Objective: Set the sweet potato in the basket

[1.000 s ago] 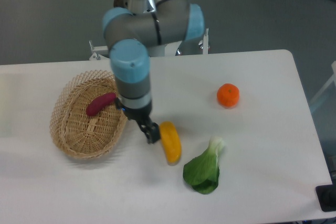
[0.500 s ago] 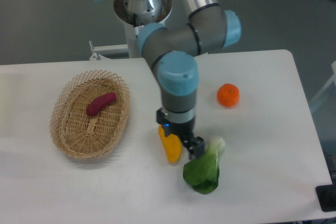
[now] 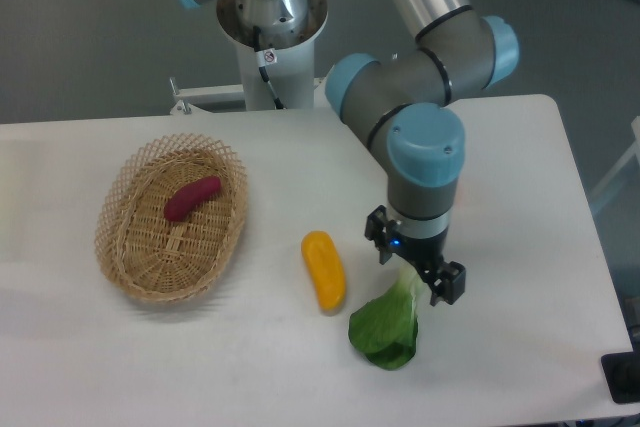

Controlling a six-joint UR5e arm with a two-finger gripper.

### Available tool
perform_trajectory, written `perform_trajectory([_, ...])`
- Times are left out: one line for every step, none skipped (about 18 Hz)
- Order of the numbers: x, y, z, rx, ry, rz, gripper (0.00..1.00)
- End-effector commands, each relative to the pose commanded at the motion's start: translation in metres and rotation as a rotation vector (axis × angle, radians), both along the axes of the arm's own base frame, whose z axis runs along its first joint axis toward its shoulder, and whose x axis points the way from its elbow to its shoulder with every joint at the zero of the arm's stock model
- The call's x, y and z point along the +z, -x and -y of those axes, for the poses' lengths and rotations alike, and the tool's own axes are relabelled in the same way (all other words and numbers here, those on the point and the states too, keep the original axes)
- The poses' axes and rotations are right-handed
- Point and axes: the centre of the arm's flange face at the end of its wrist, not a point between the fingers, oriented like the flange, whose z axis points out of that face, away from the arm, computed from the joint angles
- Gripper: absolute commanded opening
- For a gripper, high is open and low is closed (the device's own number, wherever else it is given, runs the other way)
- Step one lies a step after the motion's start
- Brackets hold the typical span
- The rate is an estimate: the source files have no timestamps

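Tabletop point(image 3: 520, 167) (white) carries everything. Next in size, the arm's gripper point(image 3: 424, 269) hangs over the stalk end of a leafy green point(image 3: 388, 325), its fingers spread apart and holding nothing. At left sits the basket point(image 3: 130, 257), the sweet potato point(image 3: 192, 198) lying inside it. A yellow vegetable point(image 3: 324, 270) lies between basket and green.

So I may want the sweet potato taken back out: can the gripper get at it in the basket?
Probably yes: the sweet potato lies uncovered in the open basket, nothing over it; the gripper hangs apart.
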Motion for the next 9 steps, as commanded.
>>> perform_trajectory([-0.002,0.000,0.000,-0.003,0.002,0.002,1.00])
perform_trajectory([-0.003,0.001,0.000,-0.005,0.003,0.003,1.00])
perform_trajectory([-0.004,0.002,0.001,-0.003,0.004,0.004,1.00])
perform_trajectory([-0.005,0.005,0.003,-0.003,0.005,0.004,1.00])
perform_trajectory([-0.007,0.010,0.007,-0.003,0.008,0.006,1.00])
perform_trajectory([-0.009,0.013,0.008,-0.007,0.010,0.006,1.00])
perform_trajectory([-0.009,0.016,0.011,-0.009,0.011,0.005,1.00])
perform_trajectory([-0.009,0.020,0.015,-0.010,0.013,0.006,1.00])
perform_trajectory([-0.009,0.023,0.017,-0.012,0.013,0.005,1.00])
